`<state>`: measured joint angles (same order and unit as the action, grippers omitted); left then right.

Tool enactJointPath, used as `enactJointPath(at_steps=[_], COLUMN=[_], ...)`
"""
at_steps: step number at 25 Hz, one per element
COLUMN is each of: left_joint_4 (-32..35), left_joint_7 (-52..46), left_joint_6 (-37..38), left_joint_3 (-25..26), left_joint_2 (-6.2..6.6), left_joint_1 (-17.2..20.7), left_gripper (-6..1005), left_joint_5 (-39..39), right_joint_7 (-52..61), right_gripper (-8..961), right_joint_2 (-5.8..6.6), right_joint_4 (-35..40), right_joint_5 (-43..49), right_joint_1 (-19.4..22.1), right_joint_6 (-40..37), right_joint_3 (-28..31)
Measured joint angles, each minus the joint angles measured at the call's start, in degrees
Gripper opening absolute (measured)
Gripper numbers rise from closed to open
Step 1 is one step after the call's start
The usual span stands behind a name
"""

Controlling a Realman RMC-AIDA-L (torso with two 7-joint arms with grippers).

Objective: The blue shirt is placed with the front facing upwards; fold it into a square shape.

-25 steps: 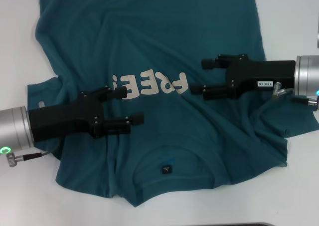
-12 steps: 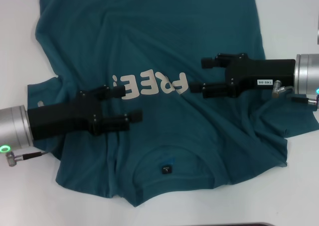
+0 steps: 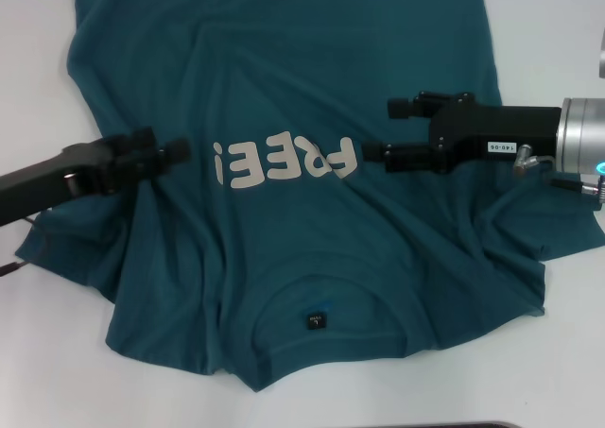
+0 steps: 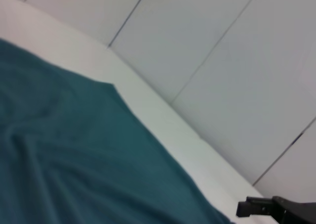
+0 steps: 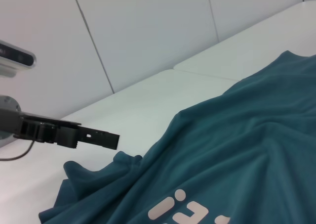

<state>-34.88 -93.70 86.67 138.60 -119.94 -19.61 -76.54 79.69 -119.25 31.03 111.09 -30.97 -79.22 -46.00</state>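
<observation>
- White table: the blue shirt spread across it, front up, rumpled, collar on the robot's side.
- Right gripper: over the shirt just beside the white "FREE!" lettering, fingers spread wide, holding nothing.
- Left gripper: above the shirt's left sleeve area; fingers spread wide.
</observation>
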Motion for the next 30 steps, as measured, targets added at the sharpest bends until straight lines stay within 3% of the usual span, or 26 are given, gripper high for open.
enactJointPath(at_steps=[9, 20, 30], left_joint_4=[-6.9, -8.4, -8.3], left_joint_7=[-12.8, -18.4, -18.6], left_joint_6=[0.1, 0.2, 0.4], left_joint_3=[0.1, 1.8, 4.7], left_joint_2=[2.22, 6.68, 7.64], left_joint_1=[0.6, 1.8, 2.3], left_gripper=[950, 950, 949], left_joint_5=[7.2, 12.7, 17.7], right_joint_7=[-0.2, -0.2, 0.0], right_gripper=[914, 914, 914], right_joint_2=[-0.19, -0.18, -0.09], right_joint_4=[-0.1, 0.0, 0.0], right_joint_5=[-0.9, -2.3, -2.3], right_joint_1=[-0.5, -0.3, -0.7], right_joint_6=[1.0, 1.6, 2.2], right_joint_3=[0.0, 0.1, 0.1])
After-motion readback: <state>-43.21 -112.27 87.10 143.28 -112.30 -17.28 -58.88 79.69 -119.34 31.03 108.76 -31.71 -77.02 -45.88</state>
